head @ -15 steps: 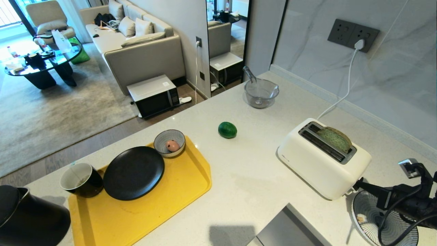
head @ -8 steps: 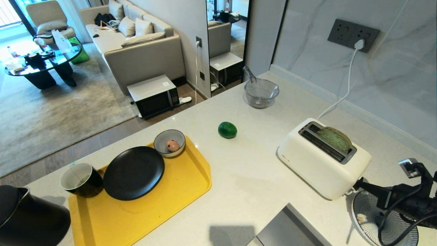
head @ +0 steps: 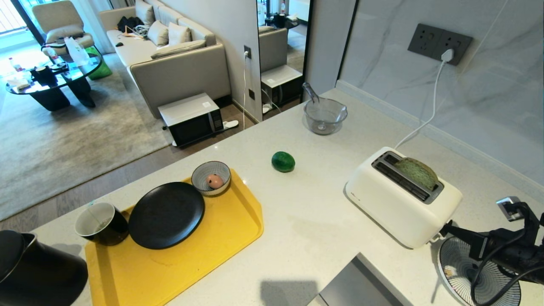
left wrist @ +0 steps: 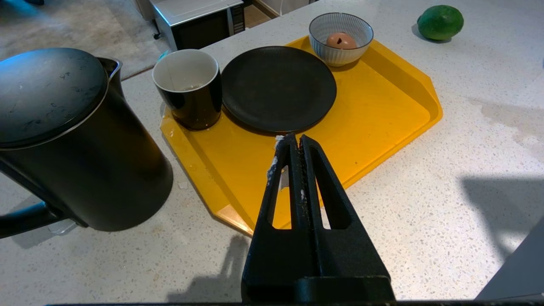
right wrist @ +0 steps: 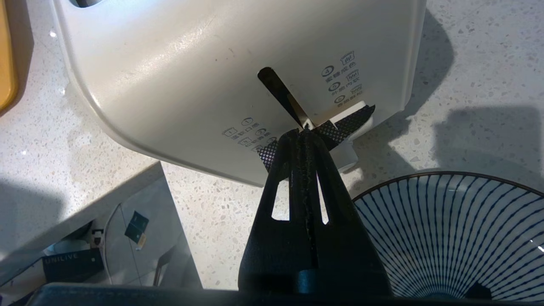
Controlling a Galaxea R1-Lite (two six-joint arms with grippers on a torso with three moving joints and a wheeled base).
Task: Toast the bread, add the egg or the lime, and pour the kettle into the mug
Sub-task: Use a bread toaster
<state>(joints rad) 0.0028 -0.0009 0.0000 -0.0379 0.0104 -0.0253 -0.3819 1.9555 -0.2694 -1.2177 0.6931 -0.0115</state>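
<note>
The pale green bread (head: 415, 172) stands in a slot of the white toaster (head: 395, 208), its rounded top showing above the rim. My right gripper (head: 444, 231) is shut and empty, its tips (right wrist: 305, 131) against the toaster's lever (right wrist: 350, 121) at the low end of its slot. The lime (head: 283, 161) lies alone on the counter. An egg (head: 215, 181) sits in a small striped bowl (head: 199, 180). The mug (head: 101, 223) stands on the yellow tray (head: 221, 246), with the black kettle (head: 34, 272) to its left. My left gripper (left wrist: 299, 138) hangs shut over the tray, holding nothing.
A black plate (head: 166, 214) lies on the tray between mug and bowl. A blue-striped dish (head: 459, 267) sits under my right arm. A glass bowl (head: 325, 115) stands at the counter's far end. The toaster's cable (head: 429, 114) runs to the wall socket.
</note>
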